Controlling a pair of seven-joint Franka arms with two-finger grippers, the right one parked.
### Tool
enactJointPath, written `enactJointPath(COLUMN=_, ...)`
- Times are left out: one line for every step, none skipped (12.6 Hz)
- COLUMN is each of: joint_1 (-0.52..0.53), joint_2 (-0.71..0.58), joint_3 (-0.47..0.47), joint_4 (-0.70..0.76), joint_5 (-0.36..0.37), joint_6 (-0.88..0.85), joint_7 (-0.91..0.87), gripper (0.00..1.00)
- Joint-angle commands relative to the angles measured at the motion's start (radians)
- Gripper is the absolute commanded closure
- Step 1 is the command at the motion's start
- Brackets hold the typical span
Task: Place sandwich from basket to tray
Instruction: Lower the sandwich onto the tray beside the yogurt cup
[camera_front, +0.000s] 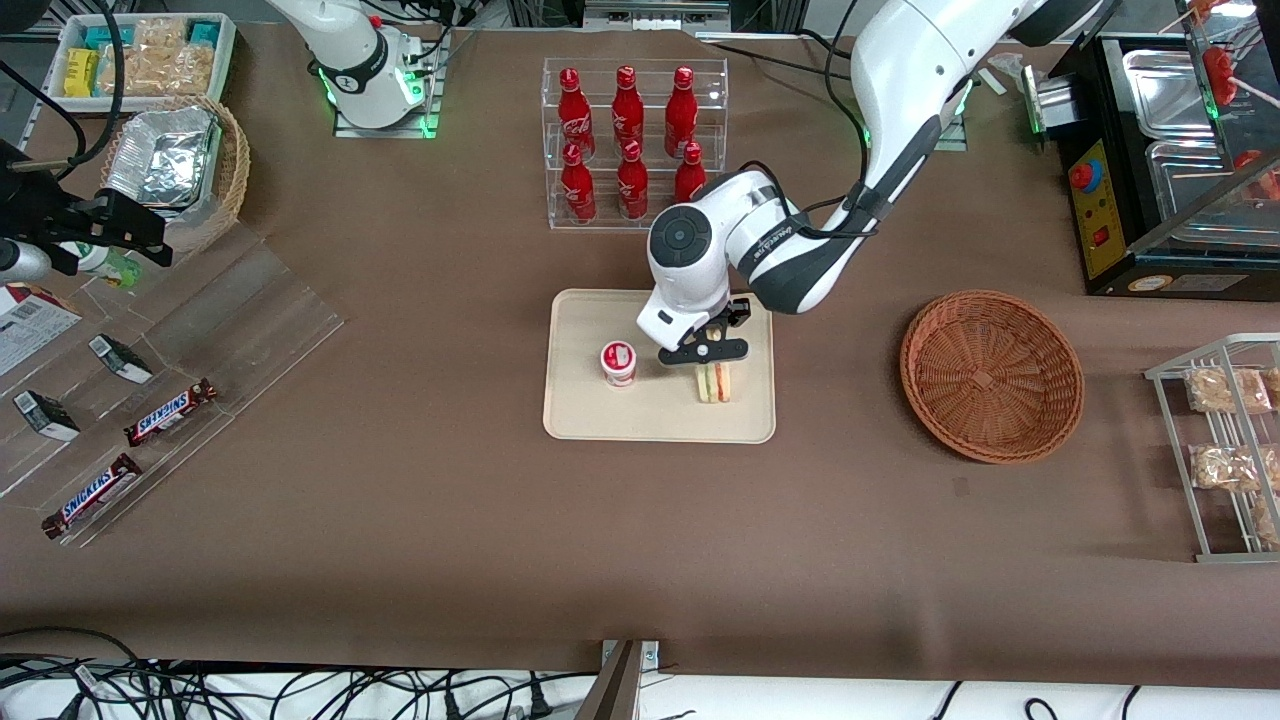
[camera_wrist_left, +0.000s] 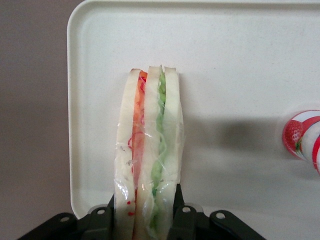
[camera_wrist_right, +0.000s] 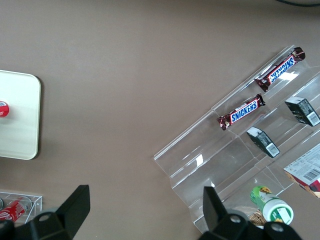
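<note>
The table (camera_front: 640, 540) carries the empty basket (camera_front: 991, 375) toward the working arm's end, well apart from the tray (camera_front: 580, 420). Over the tray, the working arm bends down steeply, wrist pointing at the tray floor. Its end effector (camera_front: 712, 362) is closed on the sandwich (camera_wrist_left: 149, 155), which is held on edge just above the tray near one rim, beside a small red-and-white cup (camera_front: 619, 362). Risk: once let go, the narrow wedge could topple, or a sticking wrap could drag it upward.
</note>
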Motion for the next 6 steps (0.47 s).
enactJointPath(joint_1=-0.013, joint_2=0.028, joint_3=0.003, joint_4=0.050, joint_5=0.042, joint_6=-0.012, joint_7=-0.018, gripper=0.60)
enactJointPath(joint_1=-0.013, joint_2=0.028, joint_3=0.003, joint_4=0.050, joint_5=0.043, joint_6=-0.012, joint_7=-0.018, gripper=0.60)
enactJointPath(joint_1=-0.013, joint_2=0.028, joint_3=0.003, joint_4=0.050, joint_5=0.045, joint_6=-0.012, joint_7=-0.023, gripper=0.60)
enactJointPath(joint_1=-0.013, joint_2=0.028, joint_3=0.003, joint_4=0.050, joint_5=0.043, joint_6=-0.012, joint_7=-0.024, gripper=0.60)
enactJointPath(joint_1=-0.013, joint_2=0.034, joint_3=0.003, joint_4=0.050, joint_5=0.043, joint_6=-0.012, joint_7=-0.024, gripper=0.60)
enactJointPath(joint_1=-0.015, joint_2=0.039, joint_3=0.005, joint_4=0.050, joint_5=0.043, joint_6=-0.012, joint_7=-0.026, gripper=0.60)
